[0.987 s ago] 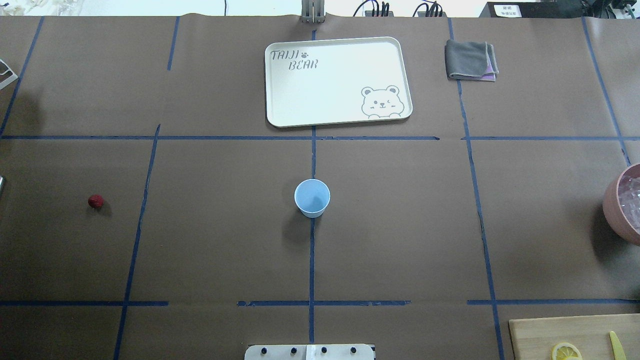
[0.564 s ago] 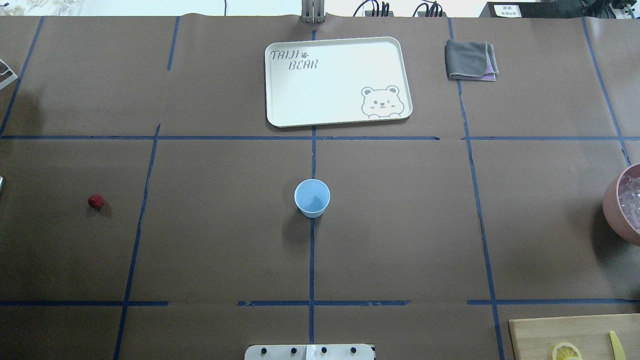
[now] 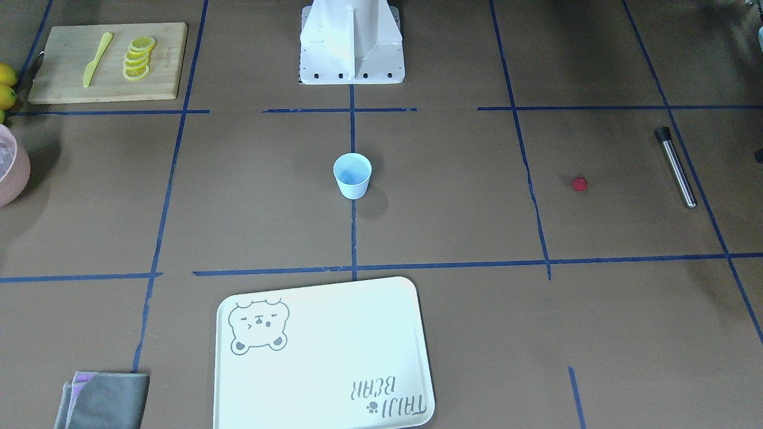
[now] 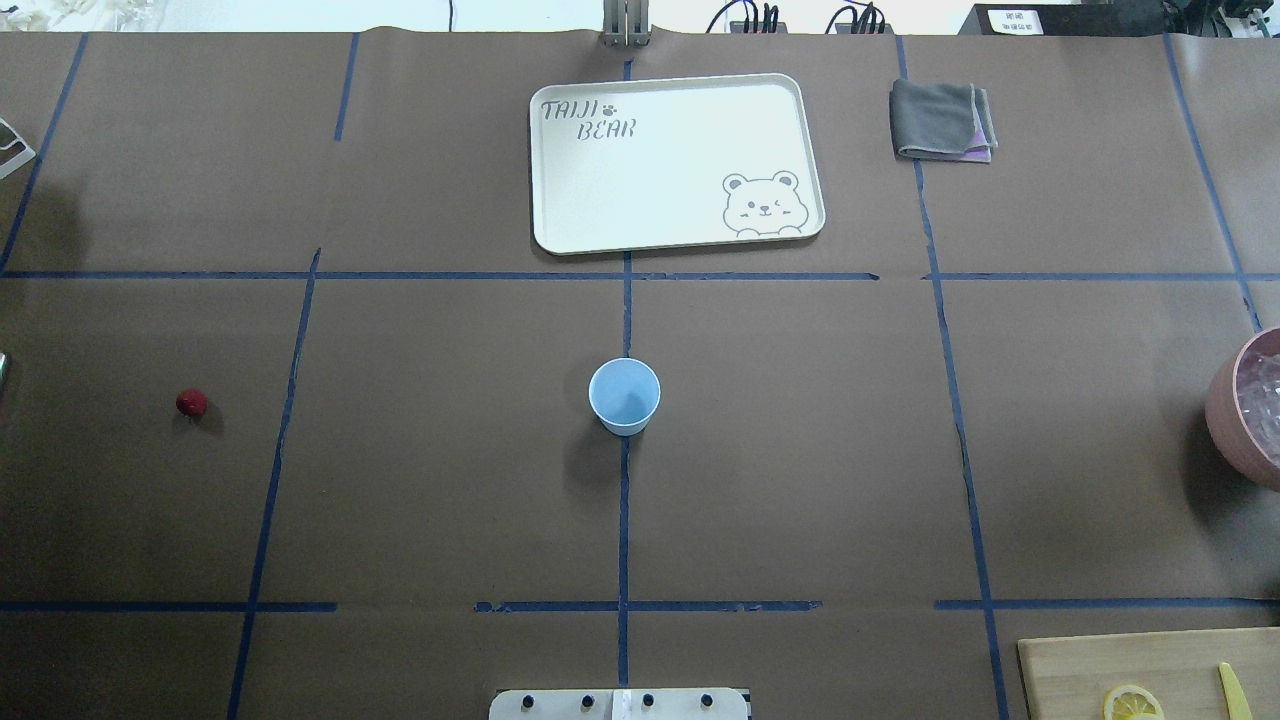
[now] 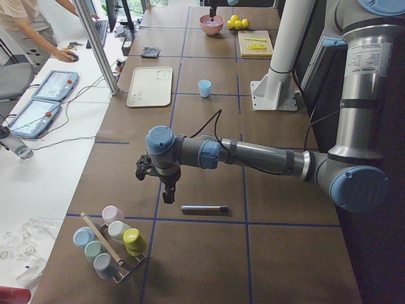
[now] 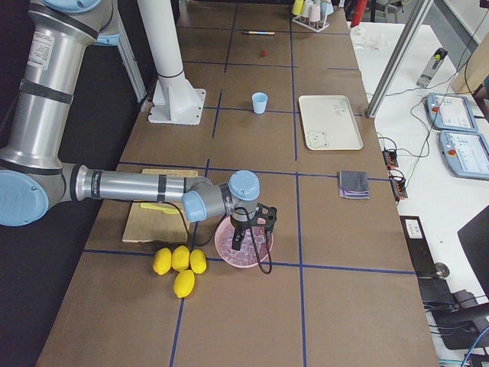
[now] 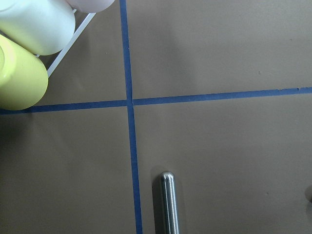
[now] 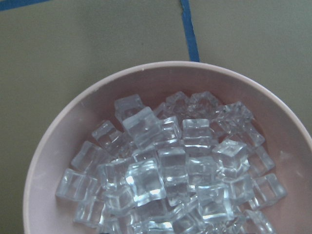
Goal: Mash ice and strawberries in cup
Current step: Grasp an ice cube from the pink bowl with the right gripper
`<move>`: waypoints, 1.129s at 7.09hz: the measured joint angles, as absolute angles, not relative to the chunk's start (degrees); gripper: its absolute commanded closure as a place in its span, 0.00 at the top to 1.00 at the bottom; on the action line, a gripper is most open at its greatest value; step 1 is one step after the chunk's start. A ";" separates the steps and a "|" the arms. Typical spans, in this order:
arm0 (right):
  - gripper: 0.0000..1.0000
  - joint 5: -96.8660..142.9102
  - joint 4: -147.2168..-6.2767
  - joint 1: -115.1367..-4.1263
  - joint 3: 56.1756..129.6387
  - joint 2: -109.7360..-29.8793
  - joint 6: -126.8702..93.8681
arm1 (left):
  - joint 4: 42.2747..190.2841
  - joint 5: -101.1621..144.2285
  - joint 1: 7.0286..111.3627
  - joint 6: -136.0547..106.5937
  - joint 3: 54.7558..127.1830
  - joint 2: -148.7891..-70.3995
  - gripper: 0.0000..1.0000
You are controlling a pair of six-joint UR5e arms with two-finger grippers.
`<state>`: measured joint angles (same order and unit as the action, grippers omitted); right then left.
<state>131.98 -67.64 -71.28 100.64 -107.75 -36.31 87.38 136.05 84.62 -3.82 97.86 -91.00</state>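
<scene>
The pale blue cup [image 4: 624, 395] stands upright mid-table, with nothing visible in it. A small red strawberry [image 4: 191, 402] lies alone far to its left. Clear ice [image 8: 170, 170] cubes fill a pink bowl [image 8: 53, 161] at the table's right edge. My right gripper [image 6: 250, 238] hangs just over that bowl, and I cannot tell whether it is open or shut. My left gripper [image 5: 168, 193] hovers well above the table beside a metal rod [image 5: 204, 208] with a black end. Its state cannot be told either, since no fingers show in either wrist view.
A white bear tray [image 4: 676, 160] and a folded grey cloth [image 4: 940, 120] lie at the far side. A cutting board [image 3: 59, 77] holds lemon slices and a yellow knife, with whole lemons [image 6: 177, 264] beside it. A rack of coloured cups [image 5: 111, 244] stands near the left gripper.
</scene>
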 measured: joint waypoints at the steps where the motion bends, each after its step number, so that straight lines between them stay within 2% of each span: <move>1: 0.86 132.00 -67.34 -70.59 100.59 -107.84 -37.84 | 87.38 136.06 84.63 -3.80 97.97 -90.98 1.00; 4: 0.61 132.06 -67.17 -69.08 100.51 -107.92 -40.72 | 87.39 136.05 84.64 -3.78 98.02 -90.74 1.00; 6: 0.18 132.08 -67.22 -68.66 100.23 -107.93 -40.90 | 87.44 136.06 84.64 -3.78 98.17 -90.24 1.00; 7: 0.02 132.02 -67.22 -68.60 100.18 -107.93 -40.72 | 87.45 136.05 84.64 -3.78 98.35 -90.14 1.00; 8: 0.00 131.94 -67.18 -68.58 100.18 -107.93 -40.39 | 87.45 136.06 84.64 -3.78 98.46 -90.12 1.00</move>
<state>131.94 -67.18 -68.58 100.18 -107.93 -40.39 87.45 136.06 84.64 -3.78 98.46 -90.12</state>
